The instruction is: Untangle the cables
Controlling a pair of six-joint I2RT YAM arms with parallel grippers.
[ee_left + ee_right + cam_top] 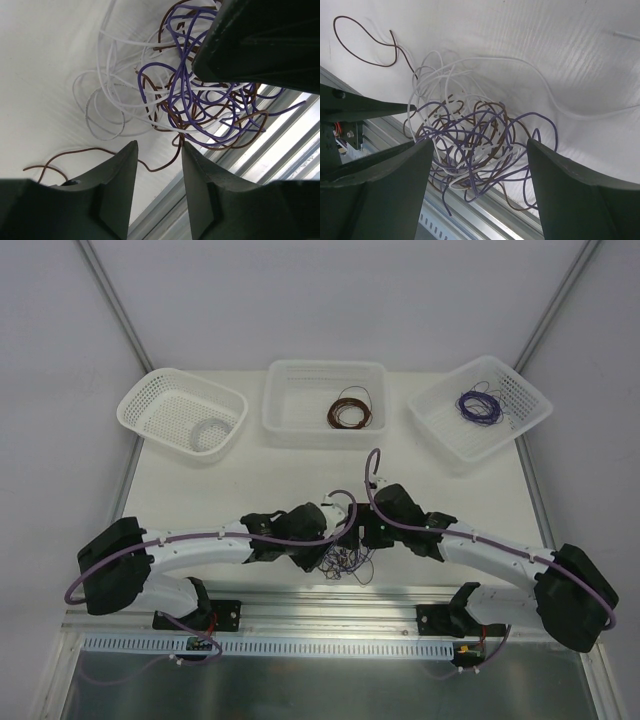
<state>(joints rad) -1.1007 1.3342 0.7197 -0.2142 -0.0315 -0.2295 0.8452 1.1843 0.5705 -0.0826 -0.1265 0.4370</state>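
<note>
Our left fingers (117, 195) stand slightly apart, holding nothing, just beside the cables (200, 100). Our right fingers (570, 200) are wide apart, the clump seen between them, at the desk's (300, 465) near edge, in the middle.

The cables (344, 562) form one loose, messy clump of thin strands in purple, brown and white, looped and crossed through one another. The clump lies at the near edge of the tabletop (300, 485), about midway between left and right, and it stops just short of the metal rail (400, 592) along that edge. The purple strands (470, 145) crowd the core in tight curls, with brown ones threaded among them. The white strands (492, 58) fan out in wider arcs, flat on the white surface. One brown end (82, 149) trails away from the clump in a wavy line.
</note>
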